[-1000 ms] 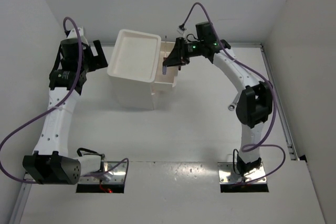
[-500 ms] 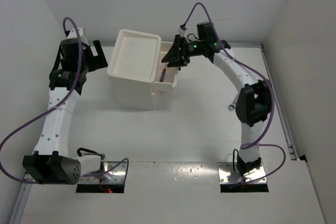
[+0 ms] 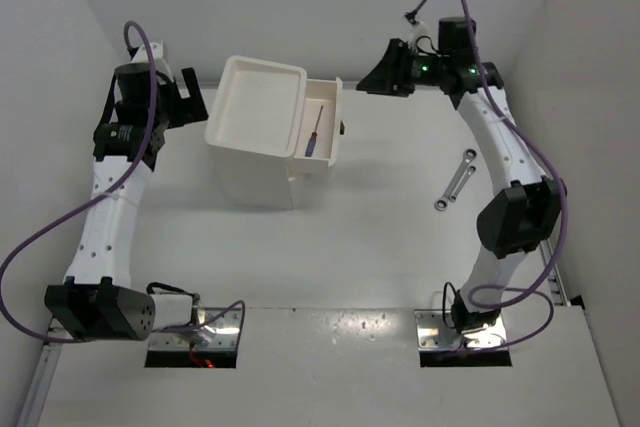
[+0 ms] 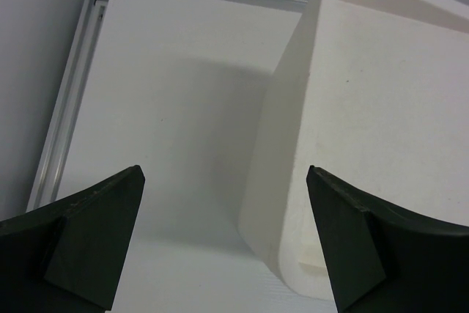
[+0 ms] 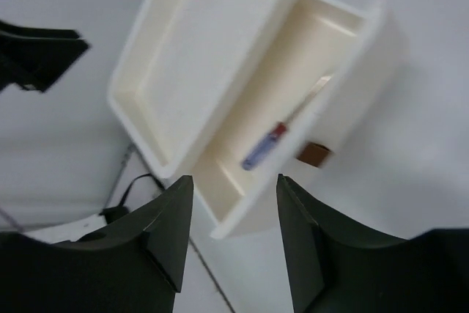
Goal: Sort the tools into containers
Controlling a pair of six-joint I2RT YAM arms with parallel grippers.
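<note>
The white drawer unit (image 3: 252, 147) stands at the back of the table, its top drawer (image 3: 322, 159) pulled out to the right. A blue-handled screwdriver (image 3: 314, 137) lies loose in that drawer, also seen in the right wrist view as the screwdriver (image 5: 264, 147) beside the brown knob (image 5: 314, 154). My right gripper (image 3: 368, 83) hovers to the right of the drawer, open and empty (image 5: 231, 214). My left gripper (image 3: 192, 99) is wide open beside the unit's left wall (image 4: 352, 130), holding nothing (image 4: 223, 214). Slim silver wrenches (image 3: 455, 180) lie on the table at the right.
The unit's recessed tray top (image 3: 257, 103) holds nothing that I can see. A metal rail (image 3: 525, 182) runs along the table's right edge, and another rail (image 4: 69, 108) along the left. Walls close in behind and at both sides.
My right gripper opened and let the blue-handled screwdriver drop into the top drawer, then drew back to the right and upward. The left arm hardly moved.
</note>
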